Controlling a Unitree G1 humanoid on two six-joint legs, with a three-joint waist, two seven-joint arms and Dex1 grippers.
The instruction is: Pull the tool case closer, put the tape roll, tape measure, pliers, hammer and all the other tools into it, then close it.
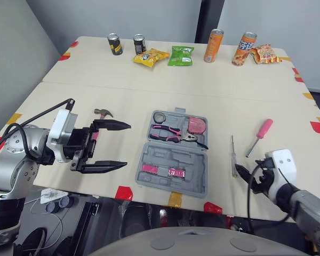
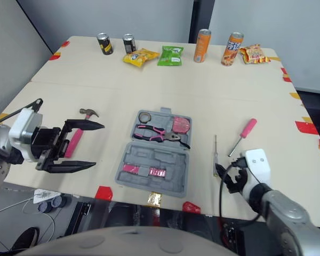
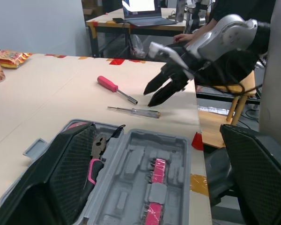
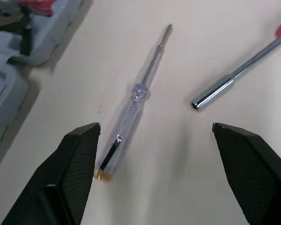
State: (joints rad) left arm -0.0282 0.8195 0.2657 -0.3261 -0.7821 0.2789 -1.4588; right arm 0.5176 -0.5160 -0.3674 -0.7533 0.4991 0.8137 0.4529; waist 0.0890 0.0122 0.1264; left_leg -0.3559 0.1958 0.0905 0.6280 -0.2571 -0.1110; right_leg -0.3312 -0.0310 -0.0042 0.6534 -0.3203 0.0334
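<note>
Just below the right gripper [image 4: 154,129] lies the clear screwdriver [image 4: 131,108], flat on the table [image 1: 202,80], its butt nearer one finger than the other. That gripper's fingers are spread wide and hold nothing. The pink screwdriver [image 1: 260,136] lies just beyond, its shaft tip near the clear one.

Left of them the case [image 1: 144,160] sits open near the table's front edge, with the tape roll [image 1: 160,117], pliers [image 1: 173,133] and tape measure [image 1: 196,126] in its far half. The hammer [image 1: 103,112] lies outside, left of the case, by the left gripper [image 1: 128,145], which hangs spread and empty.

My reading: the case is pulled in and part loaded, and the clear screwdriver is the step in hand. The next move calls for centring over the handle, going down to the table and closing across it; so thin and round a tool may roll or slip.

Cans [image 1: 214,45] and snack bags [image 1: 181,55] line the pale table's far edge; grey walls stand behind.
</note>
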